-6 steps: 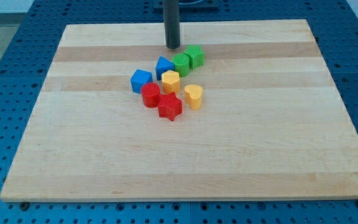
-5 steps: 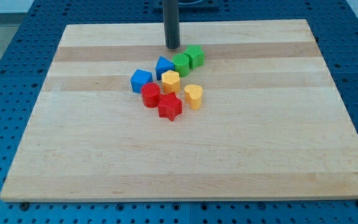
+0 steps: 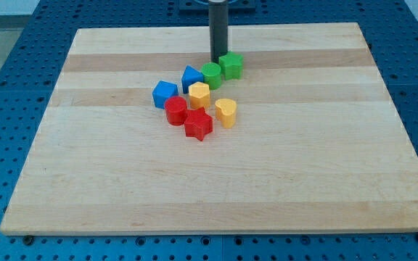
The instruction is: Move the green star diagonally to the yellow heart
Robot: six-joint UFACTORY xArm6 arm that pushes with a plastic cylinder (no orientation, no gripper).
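The green star point(image 3: 231, 65) lies at the top right of a cluster of blocks on the wooden board point(image 3: 303, 167). My tip point(image 3: 218, 59) stands right at the star's upper-left side, just above a green round block point(image 3: 211, 75). I cannot tell for sure whether it touches the star. The yellow heart point(image 3: 226, 112) lies lower in the cluster, below and slightly left of the star.
A blue block point(image 3: 191, 77) sits left of the green round block and another blue block point(image 3: 165, 94) further left. A yellow hexagon point(image 3: 199, 94), a red round block point(image 3: 176, 111) and a red star point(image 3: 199, 125) lie left of the heart.
My tip has moved to the view's right, from above the blue block to the green star's upper-left side. The green star has shifted slightly right.
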